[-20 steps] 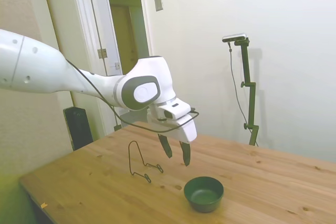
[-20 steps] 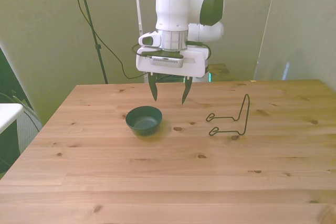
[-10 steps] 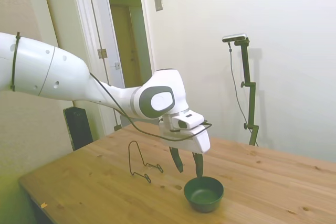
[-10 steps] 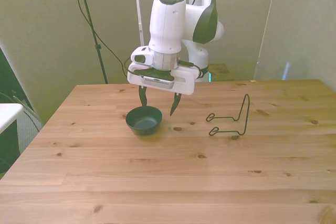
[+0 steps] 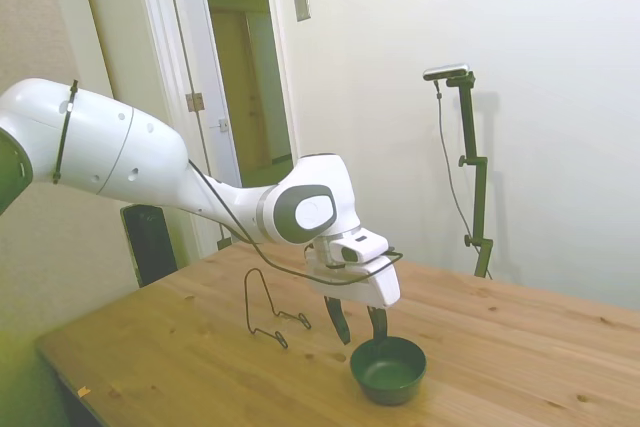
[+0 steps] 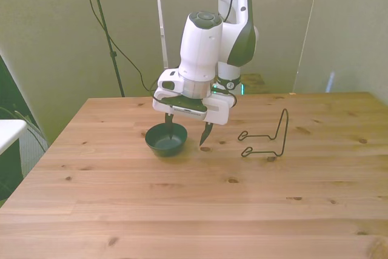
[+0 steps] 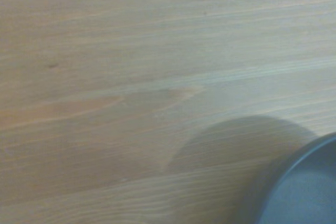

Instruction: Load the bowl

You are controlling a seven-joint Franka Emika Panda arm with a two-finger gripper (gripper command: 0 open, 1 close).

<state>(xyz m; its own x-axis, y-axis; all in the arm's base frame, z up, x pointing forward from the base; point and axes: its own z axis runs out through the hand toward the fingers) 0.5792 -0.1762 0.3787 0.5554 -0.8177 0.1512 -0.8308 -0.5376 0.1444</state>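
- The small round dark green matte bowl point(image 6: 166, 139) stands upright on its narrow base on the pale wooden desk point(image 6: 194, 210), toward the front view's left of centre, mouth up and seemingly empty.
- The thin black wire rack point(image 6: 267, 137) stands apart from it, toward the front view's right, with bare wood between; I take the rack to be where the bowl is meant to go, which would explain why the two are set out side by side.
- The white arm's end effector point(image 6: 187, 133) is low over the desk with its fingers spread wide and pointing down.
- In the front view one finger point(image 6: 168, 127) appears to dip inside the bowl while the other comes down outside the rim, on the side nearer the rack; the side view agrees, with the fingers point(image 5: 378, 324) at the bowl's point(image 5: 389, 369) far edge.
- That straddle looks like preparation to pinch the bowl's wall, a sensible hold since the bowl is roughly as wide as the spread fingers.
- The wrist view shows only a blurred arc of the bowl's rim point(image 7: 304, 187) and its shadow on the wood.
- Nothing is held yet; whether either finger touches the rim cannot be told.
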